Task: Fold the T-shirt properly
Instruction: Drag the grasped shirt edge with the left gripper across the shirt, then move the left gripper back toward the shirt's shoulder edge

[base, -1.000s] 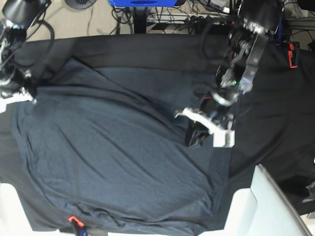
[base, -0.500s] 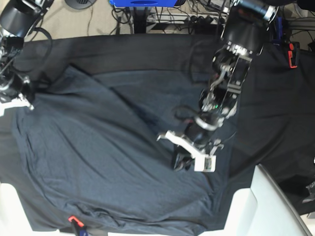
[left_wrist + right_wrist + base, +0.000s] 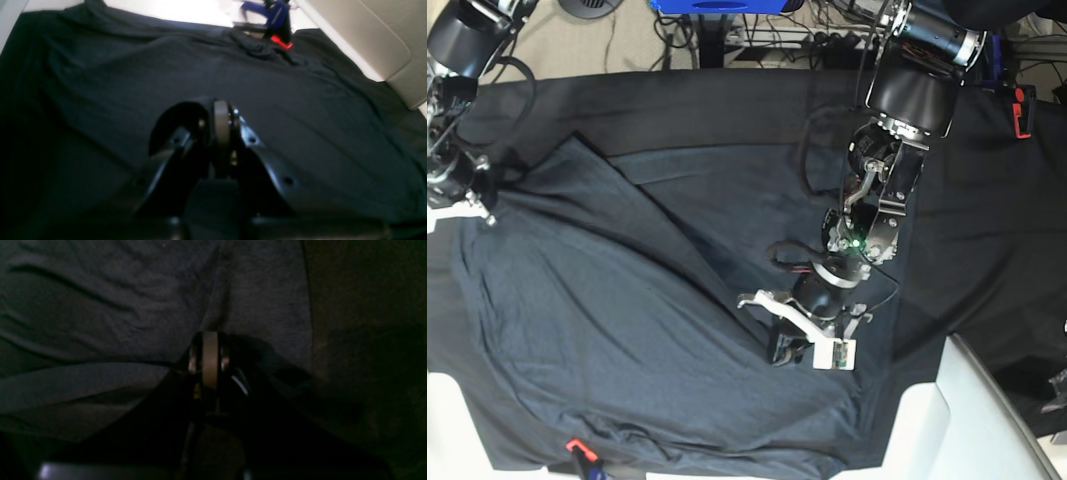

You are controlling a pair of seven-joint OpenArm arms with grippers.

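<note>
t-shirt [image 3: 627, 330] in both closed grippers

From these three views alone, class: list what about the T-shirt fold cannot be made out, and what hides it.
- T-shirt, base view: lower hem cut off by the picture's bottom edge.
- Left end effector, left wrist view: blur and its own dark body hide whether cloth is pinched.
- Right end effector, right wrist view: too dim to confirm a pinch; in the base view too small.
- Collar and sleeves: not identifiable among the folds.

Black tablecloth [image 3: 727, 105] covering the table, slate T-shirt [image 3: 627, 320] spread wrinkled directly across it
</note>
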